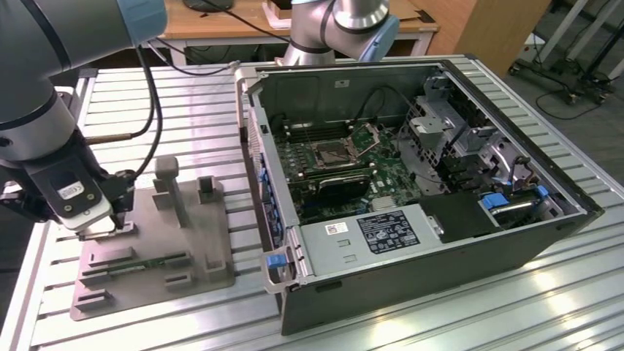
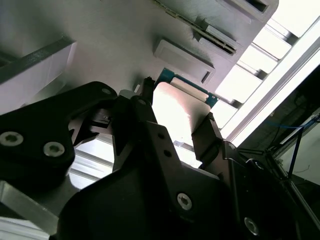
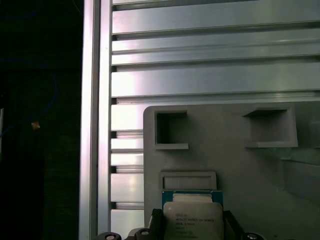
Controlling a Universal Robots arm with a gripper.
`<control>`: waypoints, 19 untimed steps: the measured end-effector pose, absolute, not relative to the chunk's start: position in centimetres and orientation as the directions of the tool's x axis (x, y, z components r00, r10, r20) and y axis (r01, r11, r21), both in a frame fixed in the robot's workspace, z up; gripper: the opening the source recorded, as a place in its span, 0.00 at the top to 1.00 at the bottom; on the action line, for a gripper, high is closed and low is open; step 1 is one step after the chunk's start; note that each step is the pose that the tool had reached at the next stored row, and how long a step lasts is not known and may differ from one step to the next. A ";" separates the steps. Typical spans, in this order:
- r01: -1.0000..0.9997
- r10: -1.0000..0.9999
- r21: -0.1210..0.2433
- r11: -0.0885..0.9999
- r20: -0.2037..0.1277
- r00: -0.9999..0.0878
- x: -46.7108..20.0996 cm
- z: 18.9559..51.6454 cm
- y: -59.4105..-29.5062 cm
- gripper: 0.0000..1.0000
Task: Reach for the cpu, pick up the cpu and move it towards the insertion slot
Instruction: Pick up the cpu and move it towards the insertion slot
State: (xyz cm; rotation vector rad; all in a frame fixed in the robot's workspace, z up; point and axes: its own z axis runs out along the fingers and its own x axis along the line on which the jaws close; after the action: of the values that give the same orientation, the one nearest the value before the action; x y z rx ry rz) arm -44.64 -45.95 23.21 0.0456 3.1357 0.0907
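Note:
The cpu, a small square chip with a pale metal top and a green rim, is held above the grey plastic fixture. My gripper stands over it with a dark finger pressed against each of two opposite edges, so it is shut on the cpu. In the exterior view the gripper is low at the fixture's corner on that view's left. The insertion slot, a silver-framed socket with its retaining frame raised, sits on the motherboard inside the open computer case, well to that view's right.
The fixture carries upright posts and a green memory stick near its front. A ribbed aluminium table bears everything, and its edge runs close beside the gripper. A second arm's base stands behind the case.

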 end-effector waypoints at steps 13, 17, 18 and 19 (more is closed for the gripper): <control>0.029 0.029 0.058 0.998 -0.004 -1.000 -44.6 24.2 -46.0 0.45; 0.029 0.029 0.058 0.998 -0.004 -1.000 -44.6 24.3 -46.0 0.45; 0.029 0.029 0.058 0.998 -0.004 -1.000 -44.6 24.4 -46.0 0.45; 0.029 0.029 0.058 0.998 -0.003 -1.000 -44.6 24.4 -46.0 0.45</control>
State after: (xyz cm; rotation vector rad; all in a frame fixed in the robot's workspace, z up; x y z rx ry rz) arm -44.64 -45.95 24.40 0.0455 3.1357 0.0913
